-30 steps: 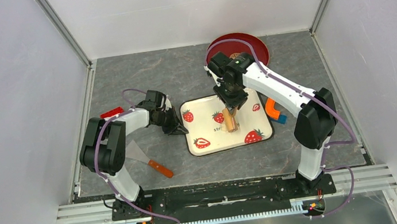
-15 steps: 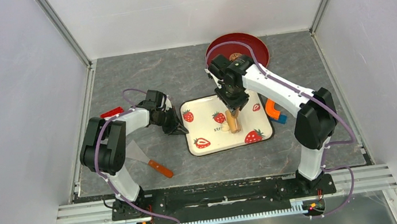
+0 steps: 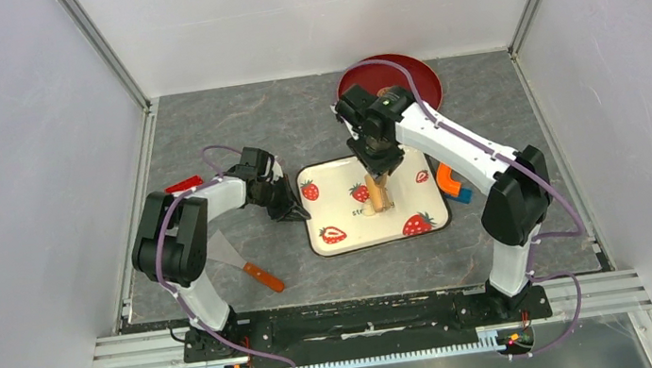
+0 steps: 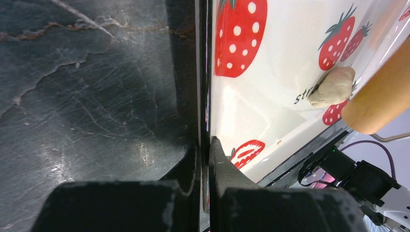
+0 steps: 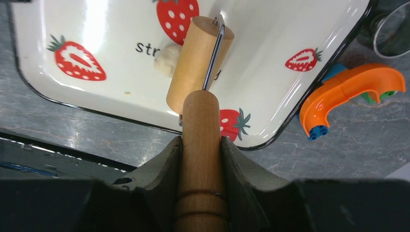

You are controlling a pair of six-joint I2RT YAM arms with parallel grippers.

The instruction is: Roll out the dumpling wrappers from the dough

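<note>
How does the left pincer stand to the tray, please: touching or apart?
Touching. The left wrist view shows the left pincer shut on the tray rim.

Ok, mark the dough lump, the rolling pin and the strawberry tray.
dough lump [image 4: 333, 87]: left wrist view, middle of the lump.
rolling pin [image 5: 200, 130]: right wrist view, on its wooden handle.
strawberry tray [image 5: 121, 77]: right wrist view, bare white floor.

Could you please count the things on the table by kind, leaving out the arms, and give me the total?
Tray: 1
Red plate: 1
Wooden roller: 1
Dough lump: 1
Scraper: 1
Orange curved piece: 1
Red block: 1
Ring-like thing, cut off at the picture's edge: 1
Total: 8
</note>
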